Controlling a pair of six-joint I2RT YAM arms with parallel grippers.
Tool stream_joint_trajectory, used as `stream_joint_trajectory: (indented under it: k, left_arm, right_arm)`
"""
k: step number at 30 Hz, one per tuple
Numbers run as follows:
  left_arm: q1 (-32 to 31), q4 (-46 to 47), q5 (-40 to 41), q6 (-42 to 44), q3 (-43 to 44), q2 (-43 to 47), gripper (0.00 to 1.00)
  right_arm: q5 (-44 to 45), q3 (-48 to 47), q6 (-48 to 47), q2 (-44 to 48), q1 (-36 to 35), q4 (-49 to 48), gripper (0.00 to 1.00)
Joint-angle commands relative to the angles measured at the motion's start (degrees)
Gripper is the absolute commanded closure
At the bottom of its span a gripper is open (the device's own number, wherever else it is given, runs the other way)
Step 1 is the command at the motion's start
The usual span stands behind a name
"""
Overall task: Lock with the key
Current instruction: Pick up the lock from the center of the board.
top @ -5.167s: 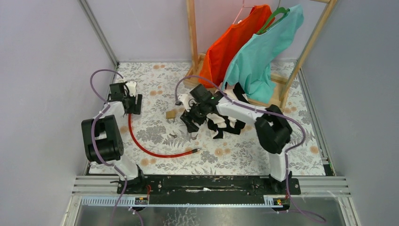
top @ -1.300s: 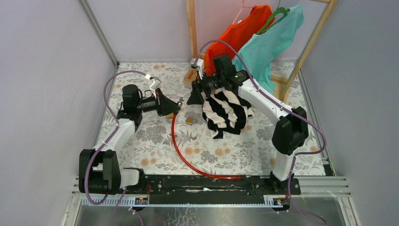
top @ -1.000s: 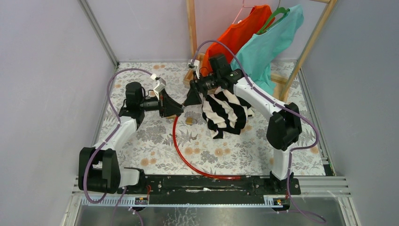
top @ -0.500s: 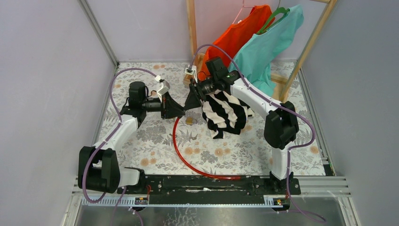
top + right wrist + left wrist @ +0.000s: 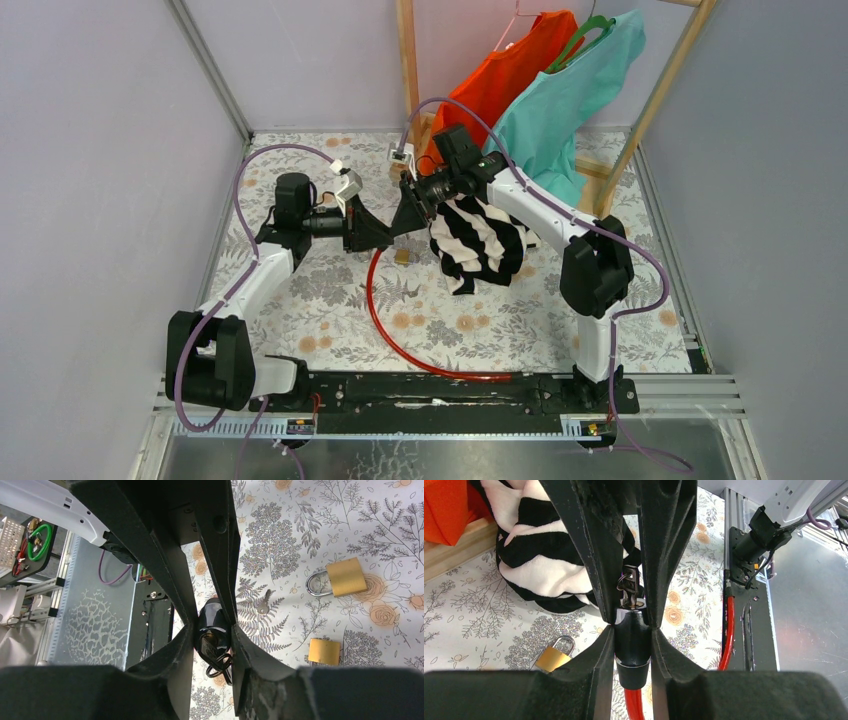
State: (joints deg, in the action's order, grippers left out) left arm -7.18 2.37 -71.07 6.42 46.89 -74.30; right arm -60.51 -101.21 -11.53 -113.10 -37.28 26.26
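My left end effector [image 5: 633, 628] clamped on the black cable-lock head [image 5: 632, 647], right end effector [image 5: 212, 626] pinched onto it too, the key [image 5: 631, 587] sticking out of it.

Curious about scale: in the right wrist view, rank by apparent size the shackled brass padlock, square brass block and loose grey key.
1. brass padlock with steel shackle
2. square brass block
3. thin grey metal key
All three lie similarly far, so the order holds.

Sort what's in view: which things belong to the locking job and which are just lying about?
In the job: the key in the lock head; black lock head on the red cable, in both hands.
Lying about: brass padlock, loose key, brass block, striped cloth, orange shirt, teal shirt.
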Motion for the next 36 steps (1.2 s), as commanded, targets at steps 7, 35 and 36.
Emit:
stream_joint_trajectory:
  k: [7, 35, 36]
  left_arm:
    - [-0.58, -0.86, 1.70, 1.49, 0.99, 0.64, 0.86]
    - [-0.56, -28.72, 14.34, 27.88, 8.32, 1.83, 0.20]
    - [-0.89, -28.69, 14.41, 27.87, 8.30, 1.64, 0.20]
  right_arm:
    - [-1.06, 0.59, -2.15, 1.63, -0.69, 1.13, 0.92]
    - [12.51, -2.77, 23.09, 3.24, 0.63, 0.78, 1.00]
    - [12.64, -2.98, 23.37, 3.09, 0.63, 1.13, 1.00]
